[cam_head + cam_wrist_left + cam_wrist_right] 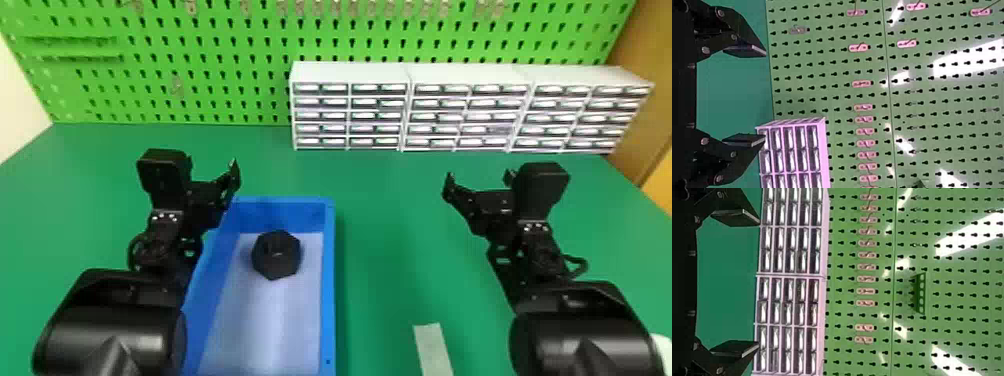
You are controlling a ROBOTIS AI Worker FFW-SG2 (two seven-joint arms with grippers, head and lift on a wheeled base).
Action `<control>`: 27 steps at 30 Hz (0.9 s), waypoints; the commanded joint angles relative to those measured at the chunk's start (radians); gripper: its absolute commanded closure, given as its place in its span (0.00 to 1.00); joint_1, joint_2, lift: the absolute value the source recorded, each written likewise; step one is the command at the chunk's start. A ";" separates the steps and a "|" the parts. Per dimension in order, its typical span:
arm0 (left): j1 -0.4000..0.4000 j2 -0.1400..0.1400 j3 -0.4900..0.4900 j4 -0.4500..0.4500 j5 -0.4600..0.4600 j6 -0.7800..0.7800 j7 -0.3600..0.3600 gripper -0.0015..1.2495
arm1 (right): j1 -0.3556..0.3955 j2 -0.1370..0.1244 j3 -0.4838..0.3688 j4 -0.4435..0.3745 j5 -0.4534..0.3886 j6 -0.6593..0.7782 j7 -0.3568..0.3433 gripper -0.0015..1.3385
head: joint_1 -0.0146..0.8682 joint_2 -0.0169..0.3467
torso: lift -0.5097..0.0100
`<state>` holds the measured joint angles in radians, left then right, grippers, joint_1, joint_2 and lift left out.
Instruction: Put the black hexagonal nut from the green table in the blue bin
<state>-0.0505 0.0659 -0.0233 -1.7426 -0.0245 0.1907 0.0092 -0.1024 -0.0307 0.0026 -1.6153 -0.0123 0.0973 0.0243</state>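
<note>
The table (390, 225) runs back to the pegboard (210, 45), with the drawers (470, 72) in a row along its foot. Nearer, the bin (327, 280) sits left of centre. The left gripper (765, 96) is open and empty, over or close beside the bin's left wall; its height above the rim is hard to tell. The right gripper (758, 284), also open and empty, hangs well apart on the right. Between bin and right arm lies a pale strip (432, 347). Smallest is the nut (276, 255), resting on the bin floor toward the far end, so the task looks done. The main risk is the left arm: dropping or swinging inward, it could catch the rim, drag the bin and send the nut sliding. A needless second grasp could carry the nut back out.
</note>
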 commanded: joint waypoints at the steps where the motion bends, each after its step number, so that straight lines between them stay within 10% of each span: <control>1: 0.000 0.000 0.002 0.000 0.001 0.000 0.000 0.39 | 0.000 0.000 0.002 0.000 0.000 0.002 0.000 0.15 | 0.79 0.19 | 0.80; 27: 0.001 0.000 0.006 0.000 0.035 0.012 0.000 0.39 | -0.002 -0.002 0.000 0.000 -0.005 0.012 0.000 0.15 | 0.79 0.19 | 0.80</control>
<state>-0.0491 0.0659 -0.0156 -1.7426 0.0068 0.2014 0.0092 -0.1058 -0.0310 0.0032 -1.6153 -0.0169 0.1056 0.0245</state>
